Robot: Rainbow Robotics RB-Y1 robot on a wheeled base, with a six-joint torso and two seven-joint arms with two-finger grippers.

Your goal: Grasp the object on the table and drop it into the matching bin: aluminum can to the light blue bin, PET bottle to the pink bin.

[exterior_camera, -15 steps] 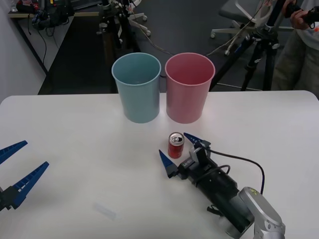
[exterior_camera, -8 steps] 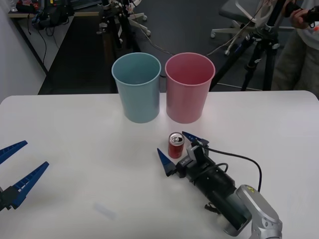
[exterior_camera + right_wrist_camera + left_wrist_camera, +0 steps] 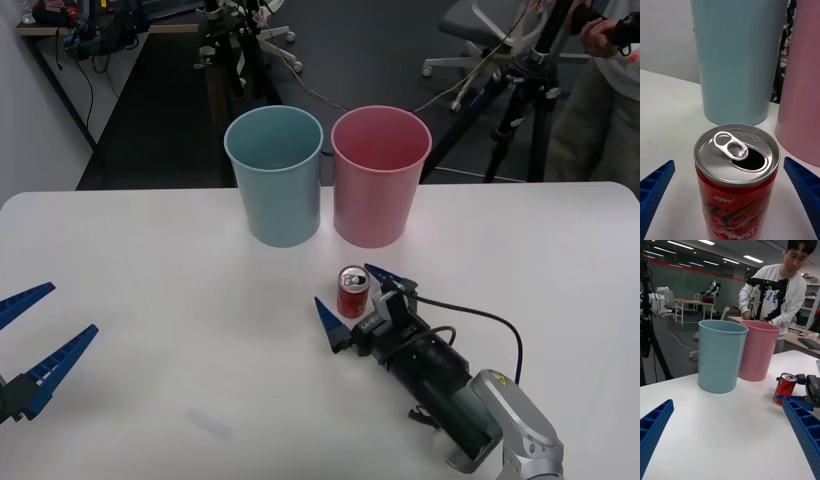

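A small red aluminium drink can with a silver top and open pull tab is seen standing upright on the large white tabletop, just in front of the tall round pink plastic bin; the same-shaped pale blue plastic bin is set beside that. The right gripper is held with its blue ribbed fingers spread on either side of the can, not touching it. The left gripper is parked, spread, at the table's left edge.

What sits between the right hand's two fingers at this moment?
The aluminum can, upright on the table, stands between the open right hand's fingers; the right wrist view shows bare gaps on both sides.
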